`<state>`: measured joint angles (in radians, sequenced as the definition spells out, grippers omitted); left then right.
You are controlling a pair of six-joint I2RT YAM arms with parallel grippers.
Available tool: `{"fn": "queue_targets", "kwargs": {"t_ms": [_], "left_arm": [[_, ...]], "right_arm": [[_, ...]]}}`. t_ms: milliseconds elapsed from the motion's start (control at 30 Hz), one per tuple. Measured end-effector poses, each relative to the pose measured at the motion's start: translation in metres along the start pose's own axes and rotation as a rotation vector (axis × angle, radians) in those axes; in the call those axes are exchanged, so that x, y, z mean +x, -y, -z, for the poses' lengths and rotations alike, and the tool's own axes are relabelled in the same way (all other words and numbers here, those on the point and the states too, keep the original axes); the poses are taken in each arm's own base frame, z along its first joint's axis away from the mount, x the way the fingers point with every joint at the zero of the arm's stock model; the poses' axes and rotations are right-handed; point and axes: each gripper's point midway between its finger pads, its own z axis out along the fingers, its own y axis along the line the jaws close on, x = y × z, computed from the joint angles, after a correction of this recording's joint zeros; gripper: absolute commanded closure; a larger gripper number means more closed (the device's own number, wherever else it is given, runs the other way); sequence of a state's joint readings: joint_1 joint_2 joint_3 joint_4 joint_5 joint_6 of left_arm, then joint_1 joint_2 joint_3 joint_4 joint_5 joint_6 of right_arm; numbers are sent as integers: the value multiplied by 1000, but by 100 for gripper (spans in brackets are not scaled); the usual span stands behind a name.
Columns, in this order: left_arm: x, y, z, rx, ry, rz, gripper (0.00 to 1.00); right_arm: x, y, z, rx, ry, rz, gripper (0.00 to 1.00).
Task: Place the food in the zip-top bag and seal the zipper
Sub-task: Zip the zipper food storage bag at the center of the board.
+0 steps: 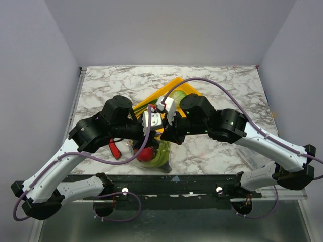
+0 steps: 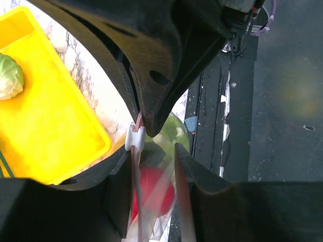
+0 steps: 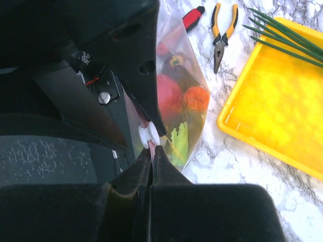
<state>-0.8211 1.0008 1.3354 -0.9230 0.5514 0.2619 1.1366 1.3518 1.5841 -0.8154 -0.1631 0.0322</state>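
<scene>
Right pincer (image 3: 152, 154) tight on the zipper (image 3: 151, 146), left pincer (image 2: 154, 151) ajar (food (image 3: 169, 96) blurry inside the zip-top bag (image 3: 176, 50))

Camera layout: one overhead, two wrist-mounted.
Top camera looks down from behind the rig, covering the whole worktop (image 1: 111, 83). Both wrist cameras look forward at very close range, from opposing sides; they share the zip-top bag (image 3: 189, 80) and yellow tray (image 3: 282, 111).
</scene>
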Motion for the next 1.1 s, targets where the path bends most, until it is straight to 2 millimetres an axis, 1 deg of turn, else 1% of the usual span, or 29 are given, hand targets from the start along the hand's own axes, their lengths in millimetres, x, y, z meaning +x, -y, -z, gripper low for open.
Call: {"fn": "queue_targets", "kwargs": {"t_ms": [33, 67, 233, 267, 367, 433, 533, 633, 700, 800, 867, 1000, 1033, 1100], "left_arm": [[0, 0, 0, -1, 0, 3, 74], [0, 0, 0, -2, 0, 7, 75], [0, -1, 0, -5, 1, 14, 75], [0, -1, 0, -6, 1, 17, 74], [-1, -3, 0, -14, 6, 23, 59], [-3, -4, 0, -24, 10, 26, 56], [-7, -6, 1, -35, 27, 24, 54], [-19, -9, 7, -64, 83, 6, 49], [-26, -11, 13, -88, 115, -1, 49], [-29, -14, 17, -109, 132, -4, 54], [-29, -15, 17, -112, 132, -2, 57], [-30, -16, 16, -113, 133, -1, 58], [-30, -17, 15, -111, 131, 1, 62], [-29, -17, 13, -107, 128, 3, 65]], "right_arm": [[0, 0, 0, 0, 2, 0, 100], [0, 0, -1, 0, 2, 0, 100], [0, 0, 0, 1, 5, -1, 100], [0, 0, 0, 0, 5, -1, 100], [0, 1, 0, 3, 7, -5, 100], [-2, 2, 0, 5, 12, -8, 100], [-3, 2, 0, 6, 18, -11, 100], [2, 2, -1, 5, 0, -12, 100], [5, 2, -2, 5, -9, -12, 100], [5, 2, -2, 5, -10, -9, 100], [5, 2, -2, 5, -10, -8, 100], [5, 2, -2, 5, -9, -8, 100], [5, 2, -2, 5, -9, -8, 100], [5, 2, -2, 5, -10, -9, 100]]}}
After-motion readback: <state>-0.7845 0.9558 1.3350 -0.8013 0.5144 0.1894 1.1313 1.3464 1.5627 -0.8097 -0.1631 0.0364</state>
